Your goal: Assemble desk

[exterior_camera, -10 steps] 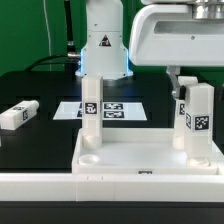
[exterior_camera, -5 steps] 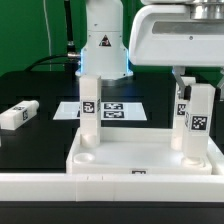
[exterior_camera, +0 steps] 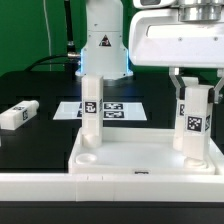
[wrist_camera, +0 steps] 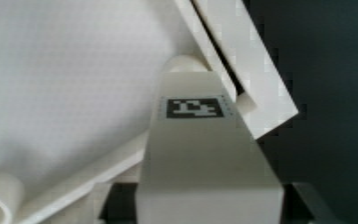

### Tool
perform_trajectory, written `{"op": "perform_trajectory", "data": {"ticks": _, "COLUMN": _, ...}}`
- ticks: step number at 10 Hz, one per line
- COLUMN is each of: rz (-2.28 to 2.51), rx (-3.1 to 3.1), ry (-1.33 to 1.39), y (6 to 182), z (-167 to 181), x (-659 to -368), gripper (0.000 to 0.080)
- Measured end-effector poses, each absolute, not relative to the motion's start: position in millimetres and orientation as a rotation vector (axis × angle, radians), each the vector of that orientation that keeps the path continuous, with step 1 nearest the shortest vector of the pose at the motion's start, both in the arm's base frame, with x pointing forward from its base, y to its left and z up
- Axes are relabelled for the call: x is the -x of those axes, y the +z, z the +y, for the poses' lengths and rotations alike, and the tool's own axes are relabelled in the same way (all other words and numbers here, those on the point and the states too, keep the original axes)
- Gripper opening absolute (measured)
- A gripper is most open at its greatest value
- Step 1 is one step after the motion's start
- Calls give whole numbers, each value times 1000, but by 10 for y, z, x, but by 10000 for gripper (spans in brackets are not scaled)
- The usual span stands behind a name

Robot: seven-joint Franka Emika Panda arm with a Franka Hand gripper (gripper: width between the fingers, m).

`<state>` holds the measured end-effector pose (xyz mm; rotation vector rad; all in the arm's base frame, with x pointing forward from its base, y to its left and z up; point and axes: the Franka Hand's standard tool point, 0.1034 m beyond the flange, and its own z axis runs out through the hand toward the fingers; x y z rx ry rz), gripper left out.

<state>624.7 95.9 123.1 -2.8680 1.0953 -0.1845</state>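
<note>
Right, in the exterior view the desk top [exterior_camera: 140,155] lies flat at the front, open side up. One standing leg [exterior_camera: 91,108] is upright in the far corner socket on the exterior view's left. On the exterior view's right the claw [exterior_camera: 195,92] hangs from above, clamped on a second one, the held leg [exterior_camera: 194,125]. It has a finger on each flank of the leg's upper part, and the leg's foot is down at the corner socket there. I can't tell from here whether the leg is fully seated. A loose leg [exterior_camera: 18,115] lies on its side well apart, at the exterior view's left. The marker board [exterior_camera: 118,110] lies flat behind the top.

In the wrist view the held leg [wrist_camera: 202,150] runs straight away from the camera, its tag facing me. The claw [wrist_camera: 202,205] grips it, with dark fingers [wrist_camera: 119,205] on both sides. Beyond it I see the white floor of the desk top [wrist_camera: 69,80] and its rim. The leg hides the socket itself.

I'd judge the step in hand is fitting the third leg. As I read it, the next move calls for keeping that leg upright and working it down into its socket before letting go — a tilt could jam it.

Counted: one desk top and four legs in sight — two standing, one held, one loose. The fourth leg stands in the far right corner, partly hidden behind the held one. There is also one claw and one marker board.
</note>
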Motion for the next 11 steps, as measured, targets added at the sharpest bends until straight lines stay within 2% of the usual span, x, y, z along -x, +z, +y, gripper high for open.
{"op": "perform_trajectory", "data": {"ticks": 6, "rz": 1774, "rx": 2466, "ry": -133, "y": 1224, "z": 982, "x": -6253, "gripper": 290}}
{"op": "perform_trajectory", "data": {"ticks": 8, "rz": 1724, "rx": 2504, "ry": -136, "y": 1221, "z": 974, "x": -6253, "gripper": 291}}
{"op": "perform_trajectory", "data": {"ticks": 10, "rz": 1651, "rx": 2558, "ry": -138, "y": 1214, "z": 971, "x": -6250, "gripper": 604}}
{"op": "perform_trajectory", "data": {"ticks": 11, "rz": 1478, "rx": 2674, "ry": -151, "y": 1213, "z": 971, "x": -6249, "gripper": 636}}
